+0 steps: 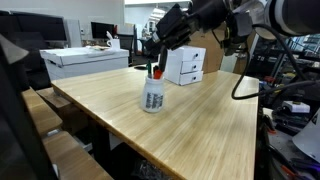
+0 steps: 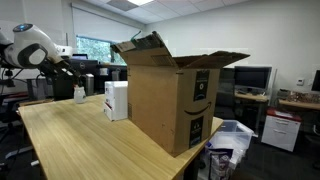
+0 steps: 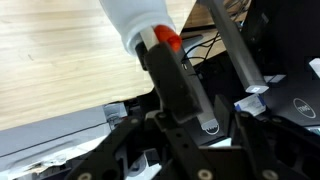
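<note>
From my station the surface (image 1: 200,120) reads as pale wood with a fine straight grain, smooth, with a soft satin sheen. The cup (image 1: 153,95) on it looks like smooth, faintly glossy white plastic. The red cap (image 3: 167,40), at twelve o'clock in the wrist view, is shiny plastic. My hand (image 1: 155,45) is matt black, either hard plastic or coated metal; I cannot tell which. At one o'clock from the cup, the white boxes (image 1: 185,65) look like smooth coated card. The big box (image 2: 170,95) is plain brown cardboard, matt and slightly rough.
</note>
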You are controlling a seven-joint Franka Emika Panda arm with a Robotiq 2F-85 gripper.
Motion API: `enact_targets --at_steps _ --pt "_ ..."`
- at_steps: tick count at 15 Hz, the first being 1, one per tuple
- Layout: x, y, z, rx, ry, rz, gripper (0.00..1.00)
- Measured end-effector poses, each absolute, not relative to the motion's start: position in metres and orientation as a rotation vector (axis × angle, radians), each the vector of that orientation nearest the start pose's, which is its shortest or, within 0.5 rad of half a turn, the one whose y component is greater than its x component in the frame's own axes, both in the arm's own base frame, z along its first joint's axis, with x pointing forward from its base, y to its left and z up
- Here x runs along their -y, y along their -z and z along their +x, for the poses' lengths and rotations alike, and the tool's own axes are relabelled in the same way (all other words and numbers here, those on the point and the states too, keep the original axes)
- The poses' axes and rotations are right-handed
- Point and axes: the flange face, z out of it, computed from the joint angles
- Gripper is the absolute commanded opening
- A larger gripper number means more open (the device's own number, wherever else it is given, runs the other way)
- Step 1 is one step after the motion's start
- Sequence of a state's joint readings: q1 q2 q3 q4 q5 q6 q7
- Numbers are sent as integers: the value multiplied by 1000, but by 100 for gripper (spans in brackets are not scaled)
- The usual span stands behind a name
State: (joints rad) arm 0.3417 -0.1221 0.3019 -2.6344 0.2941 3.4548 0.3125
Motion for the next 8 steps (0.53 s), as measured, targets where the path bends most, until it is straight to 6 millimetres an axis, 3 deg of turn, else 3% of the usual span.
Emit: enact_targets --at_steps 4,8 --pt "-253 -387 393 28 1075 -2506 98" --pt "-248 -376 393 51 1030 -2560 100"
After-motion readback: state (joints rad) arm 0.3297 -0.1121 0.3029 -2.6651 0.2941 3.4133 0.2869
